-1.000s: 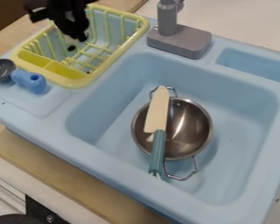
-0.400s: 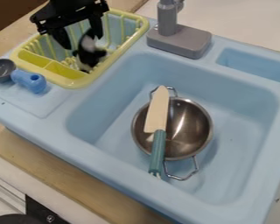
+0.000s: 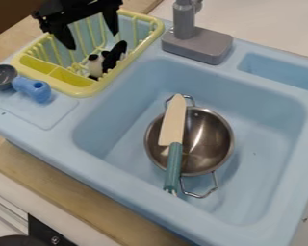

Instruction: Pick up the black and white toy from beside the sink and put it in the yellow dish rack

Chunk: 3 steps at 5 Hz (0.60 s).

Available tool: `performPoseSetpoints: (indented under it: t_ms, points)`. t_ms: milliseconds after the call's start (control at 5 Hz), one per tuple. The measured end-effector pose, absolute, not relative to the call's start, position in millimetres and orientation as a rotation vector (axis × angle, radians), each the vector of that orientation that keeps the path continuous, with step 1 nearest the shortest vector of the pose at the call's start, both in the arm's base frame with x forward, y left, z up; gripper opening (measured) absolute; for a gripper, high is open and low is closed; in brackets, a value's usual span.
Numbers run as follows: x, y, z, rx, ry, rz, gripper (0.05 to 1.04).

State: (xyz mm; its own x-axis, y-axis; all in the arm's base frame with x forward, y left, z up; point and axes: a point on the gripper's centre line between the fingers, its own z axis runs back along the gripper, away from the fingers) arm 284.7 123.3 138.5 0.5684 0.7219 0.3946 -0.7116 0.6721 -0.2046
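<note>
Black gripper (image 3: 94, 41) hangs over the rack (image 3: 136, 17), its 2 fingers apart w/ nothing btwn them, prob. spread to clear the toy (image 3: 109, 60). That b&w toy sits inside the rack, whose walls likely keep it from rolling. Scoop (image 3: 2, 77) is just beside the rack. Bowl (image 3: 211, 139), well apart from the rack, has the knife (image 3: 174, 120) across it, prob. b/c it's too long to fit inside.
</note>
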Motion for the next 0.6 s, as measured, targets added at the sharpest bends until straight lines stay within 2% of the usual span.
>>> performPoseSetpoints:
  t_ms: [200,400,600]
  points:
    - [283.4,114.3,145.3,-0.031,-0.476,0.830,0.999]
    - [282.1,103.7,157.7,-0.031,-0.404,0.770,0.999]
    - [273.6,82.6,158.9,-0.024,-0.324,0.714,0.999]
